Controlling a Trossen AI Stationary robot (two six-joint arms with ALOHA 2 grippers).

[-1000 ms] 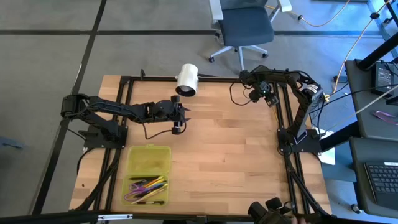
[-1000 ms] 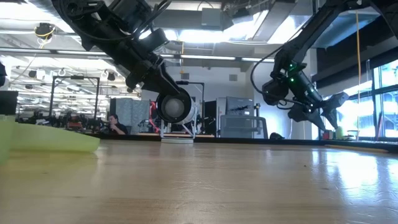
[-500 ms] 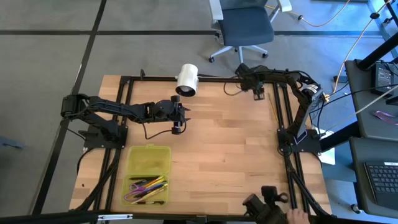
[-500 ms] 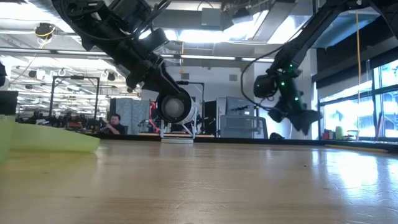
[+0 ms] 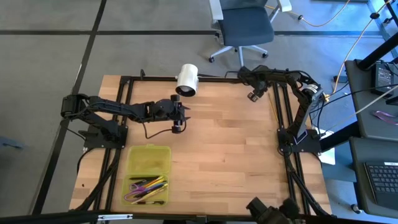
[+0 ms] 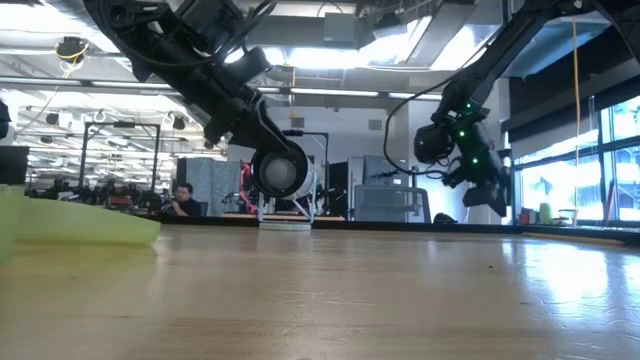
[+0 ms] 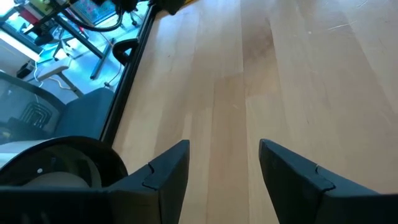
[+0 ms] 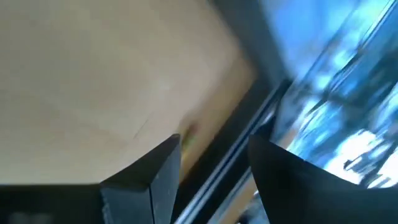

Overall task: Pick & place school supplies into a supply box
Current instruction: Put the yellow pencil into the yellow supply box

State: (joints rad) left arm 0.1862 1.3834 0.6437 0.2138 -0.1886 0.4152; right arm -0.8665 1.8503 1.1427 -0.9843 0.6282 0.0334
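Note:
The supply box (image 5: 148,174) lies open flat near the table's near-left corner. Its far half (image 5: 149,159) is bare; its near half holds the school supplies (image 5: 147,188), pens, pencils and purple-handled scissors. In the low view the supply box (image 6: 85,226) shows as a yellow-green edge. My left gripper (image 5: 177,126) (image 7: 224,146) hangs open above bare wood, near the white cylinder (image 5: 186,79). My right gripper (image 5: 252,95) (image 8: 214,140) is open above the far-right corner, over a thin yellow pencil (image 5: 273,106) that lies along the right rail.
The white cylinder (image 6: 283,172) stands at the table's far edge, just beyond my left gripper. Black frame rails (image 5: 281,112) run along the table's sides. Bare wood (image 5: 224,155) fills the middle and right. An office chair (image 5: 242,28) stands beyond the far edge.
My right gripper has swung a little toward the table's left along the far edge and has turned from pointing outward to pointing more downward. The left arm has kept still.

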